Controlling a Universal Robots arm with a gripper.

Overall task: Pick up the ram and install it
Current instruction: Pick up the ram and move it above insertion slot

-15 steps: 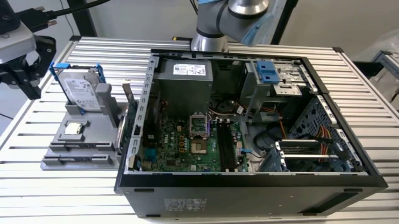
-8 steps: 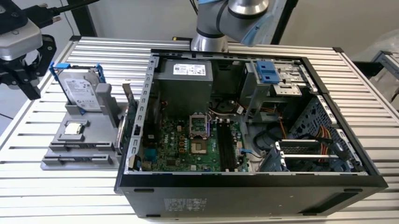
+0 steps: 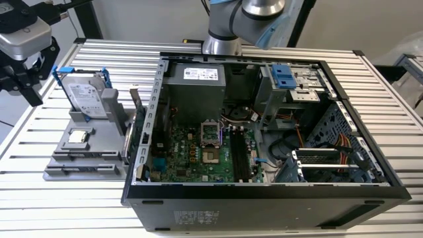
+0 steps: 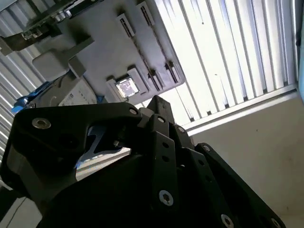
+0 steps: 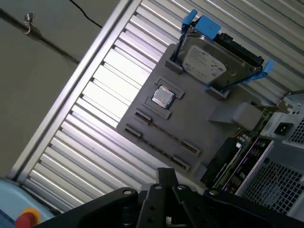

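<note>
The gripper (image 3: 21,94) hangs at the exterior view's far left, above the edge of the slatted metal table (image 3: 66,208) and beside the gray holder (image 3: 102,148). Its dark fingers (image 3: 33,91) are closed together, and there is nothing between them. The ram (image 5: 164,131) appears to be the thin dark strip standing on edge in the holder, held between small end brackets in the row of slots just beside the square silver chip (image 5: 162,96); the gripper is up off it and not touching it. At the far end of the same holder a silver hard drive (image 3: 86,96) stands upright in its blue frame, and a wider card with a metal bracket (image 3: 135,119) stands between the holder and the computer. The open computer case (image 3: 264,201) lies on its side in the middle of the table, to the exterior view's right of the holder. Inside it the green motherboard (image 3: 191,161) faces up, with its long black memory slots (image 3: 241,156) running side by side next to the processor socket. The arm (image 3: 231,20) rises from behind the case.
</note>
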